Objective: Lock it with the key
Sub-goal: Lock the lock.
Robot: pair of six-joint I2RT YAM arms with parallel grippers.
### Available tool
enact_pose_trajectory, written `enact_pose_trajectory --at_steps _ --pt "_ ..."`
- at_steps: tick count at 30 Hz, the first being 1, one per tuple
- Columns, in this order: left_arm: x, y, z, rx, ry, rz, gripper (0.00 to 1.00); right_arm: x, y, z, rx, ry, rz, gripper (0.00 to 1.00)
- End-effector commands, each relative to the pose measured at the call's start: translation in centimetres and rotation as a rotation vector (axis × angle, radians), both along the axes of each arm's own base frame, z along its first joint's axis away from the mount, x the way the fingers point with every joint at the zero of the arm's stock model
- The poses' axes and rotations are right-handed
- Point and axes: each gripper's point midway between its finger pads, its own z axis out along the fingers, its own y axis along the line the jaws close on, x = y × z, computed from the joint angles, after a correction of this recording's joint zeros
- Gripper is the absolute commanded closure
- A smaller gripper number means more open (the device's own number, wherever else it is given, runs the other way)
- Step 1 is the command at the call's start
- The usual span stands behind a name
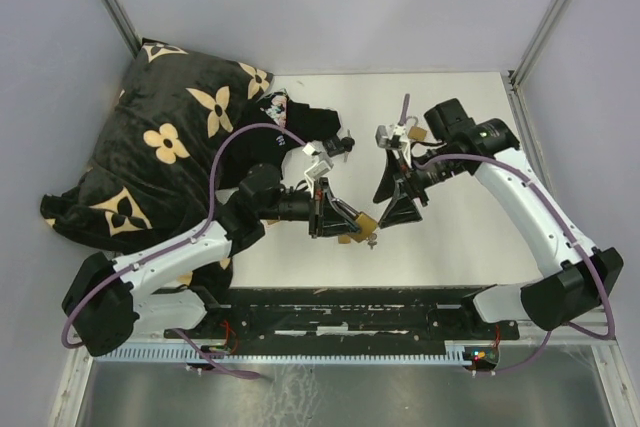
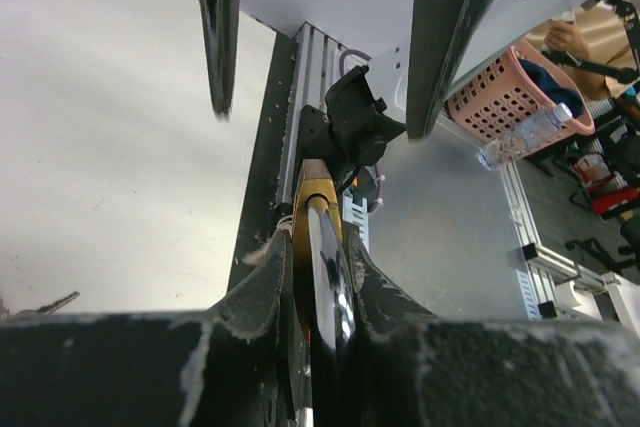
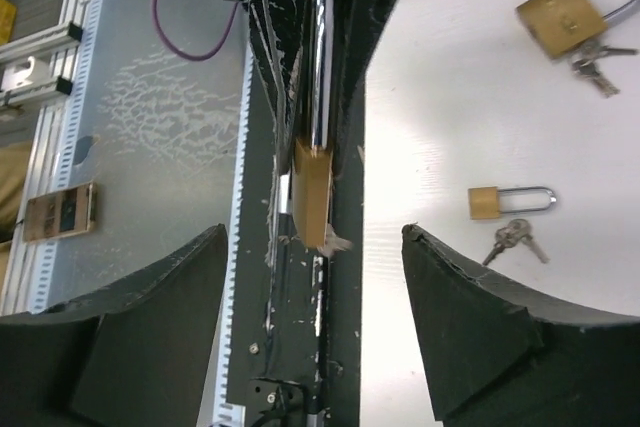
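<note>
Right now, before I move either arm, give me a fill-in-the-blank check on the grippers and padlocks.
The left gripper clamps a brass padlock; the right gripper is ____.
The right wrist view shows ____ more padlocks lying on the table.
Beside each of those, the small padlock and the large padlock, lie ____.
Missing: open; two; keys.

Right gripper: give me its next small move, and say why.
Probably back the right gripper away from the padlock, jaws open. The left gripper is shut on that padlock, holding it edge-on between the right gripper's spread fingers, which are apart from it. What look like keys sit just below it in the top view.
</note>
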Motion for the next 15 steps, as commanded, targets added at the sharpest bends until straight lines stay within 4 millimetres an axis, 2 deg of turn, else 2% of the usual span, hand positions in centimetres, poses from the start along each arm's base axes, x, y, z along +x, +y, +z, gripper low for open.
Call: enact_pose_trajectory --at_steps 1,5,7,15 --pt "0.0 1.2 6.5 -0.280 -0.093 0.084 0.97 0.7 -0.7 3.2 0.132 -0.085 -0.055 0.20" --pt "1.0 2.2 8.0 -0.353 -0.134 0.188 0.97 1.2 -1.3 4.4 0.162 -0.132 -0.076 0.16" --pt "1.5 2.9 9.6 -0.424 -0.182 0.247 0.97 1.5 -1.3 5.2 0.176 -0.152 -0.081 0.14" --pt "3.2 3.9 13.2 -0.506 -0.314 0.340 0.97 2.6 -0.9 10.0 0.252 -0.257 -0.166 0.06"
